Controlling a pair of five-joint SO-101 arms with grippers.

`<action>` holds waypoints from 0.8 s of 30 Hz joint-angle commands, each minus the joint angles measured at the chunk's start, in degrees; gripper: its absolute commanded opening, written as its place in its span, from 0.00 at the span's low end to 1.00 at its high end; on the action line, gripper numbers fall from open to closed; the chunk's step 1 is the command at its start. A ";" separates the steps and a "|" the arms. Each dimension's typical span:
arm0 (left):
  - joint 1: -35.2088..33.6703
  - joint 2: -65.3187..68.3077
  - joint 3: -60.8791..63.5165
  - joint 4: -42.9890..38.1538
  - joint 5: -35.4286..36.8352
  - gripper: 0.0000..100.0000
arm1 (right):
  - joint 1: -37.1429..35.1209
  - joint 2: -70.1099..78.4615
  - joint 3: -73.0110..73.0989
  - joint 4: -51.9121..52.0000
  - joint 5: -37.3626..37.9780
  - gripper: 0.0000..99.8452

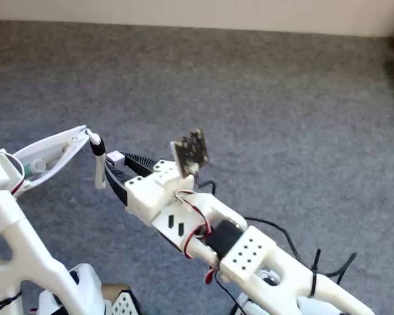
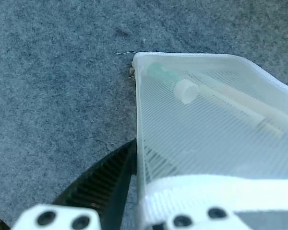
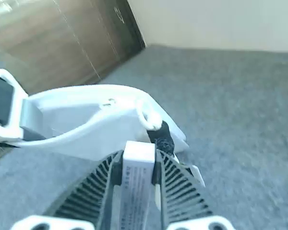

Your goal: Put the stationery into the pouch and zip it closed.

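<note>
- Right gripper (image 3: 137, 154): jaws narrow, clamped on a white eraser (image 3: 134, 184) that stands up between them.
- Just past those jaw tips is the pouch (image 3: 86, 120), with its end close to the eraser's top.
- Left gripper (image 2: 137, 160): jaws pinch the pouch's mesh edge, the black jaw on its outer side.
- Beyond the left jaws, inside the pouch, lie a green-capped pen (image 2: 163, 75) and pale sticks.
- Below both is a grey mat (image 1: 282, 98).

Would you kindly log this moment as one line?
left pincer: shut on pouch | right pincer: shut on white block beside pouch | pens inside pouch
</note>
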 commanded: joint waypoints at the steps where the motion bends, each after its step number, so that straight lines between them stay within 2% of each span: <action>1: -0.48 0.92 0.31 -0.97 0.70 0.00 | -0.75 -5.41 0.48 -4.53 -0.35 0.00; 5: -0.48 0.92 0.31 -0.97 0.70 0.00 | -1.89 -8.13 0.40 -9.10 -0.35 0.00; 12: -0.48 0.92 0.31 -0.97 0.70 0.00 | -6.81 -5.58 -1.89 -24.57 -0.26 0.00; 19: -0.48 0.92 0.31 -0.88 0.70 0.00 | -6.73 9.10 -17.80 -25.36 -0.26 0.00; 24: -0.48 0.92 1.27 -1.05 0.70 0.00 | -6.99 17.10 -23.87 -25.54 -0.26 0.00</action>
